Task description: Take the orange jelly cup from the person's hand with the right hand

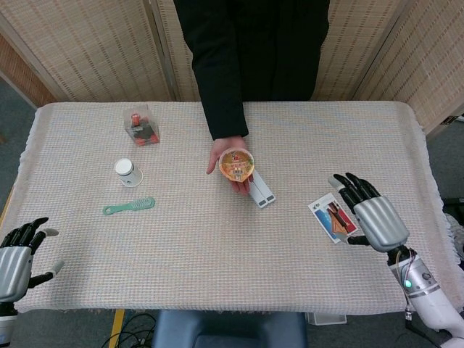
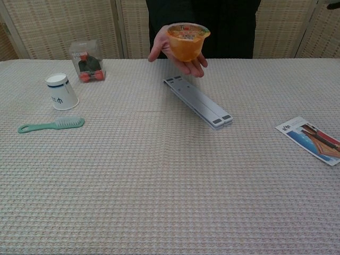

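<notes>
The orange jelly cup [image 1: 236, 164] [image 2: 188, 42] rests upright on the person's open palm [image 1: 233, 174] above the table's middle. My right hand [image 1: 371, 215] hovers over the table's right side, fingers spread and empty, well to the right of the cup and partly over a printed card [image 1: 330, 218]. My left hand [image 1: 16, 257] stays off the front left corner, fingers apart, holding nothing. Only a fingertip of my right hand shows in the chest view.
A grey folded stand [image 1: 258, 188] lies just right of the person's hand. A white paper cup [image 1: 126, 171], a green brush [image 1: 129, 207] and a clear box holding a red toy [image 1: 140, 125] sit on the left. The card [image 2: 313, 139] lies right.
</notes>
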Controlling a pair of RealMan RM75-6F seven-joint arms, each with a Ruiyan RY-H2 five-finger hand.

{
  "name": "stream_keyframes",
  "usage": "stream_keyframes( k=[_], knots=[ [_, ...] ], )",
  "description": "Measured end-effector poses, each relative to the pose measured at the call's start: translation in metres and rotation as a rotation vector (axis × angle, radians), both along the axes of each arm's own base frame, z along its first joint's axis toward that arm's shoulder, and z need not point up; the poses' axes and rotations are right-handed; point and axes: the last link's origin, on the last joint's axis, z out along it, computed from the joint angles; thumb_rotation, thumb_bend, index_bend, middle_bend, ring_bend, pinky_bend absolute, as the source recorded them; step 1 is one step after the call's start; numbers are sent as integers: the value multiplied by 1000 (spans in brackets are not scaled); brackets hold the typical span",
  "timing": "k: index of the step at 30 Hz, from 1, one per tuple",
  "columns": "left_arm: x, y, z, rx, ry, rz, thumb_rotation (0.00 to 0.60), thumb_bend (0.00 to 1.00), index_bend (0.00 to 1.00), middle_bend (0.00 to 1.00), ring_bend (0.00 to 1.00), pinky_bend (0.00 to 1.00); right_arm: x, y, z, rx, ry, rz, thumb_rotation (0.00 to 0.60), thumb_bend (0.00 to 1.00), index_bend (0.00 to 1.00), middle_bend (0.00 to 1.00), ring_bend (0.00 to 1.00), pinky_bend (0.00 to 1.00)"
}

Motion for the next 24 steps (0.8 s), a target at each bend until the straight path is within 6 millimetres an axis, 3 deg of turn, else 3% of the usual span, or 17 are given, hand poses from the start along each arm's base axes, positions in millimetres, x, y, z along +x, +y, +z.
stream_keyframes(
  k=[14,24],
  knots=[
    [-5,-13,6,28,-16,27,600,220,359,195,201,239,119,-99,-56,187,-27,116,600,111,0,58,8,126],
    [-15,-22,9,44,-28,61,600,220,359,195,201,239,156,-146,-95,217,-6,72,600,137,0,79,8,126]
  ],
)
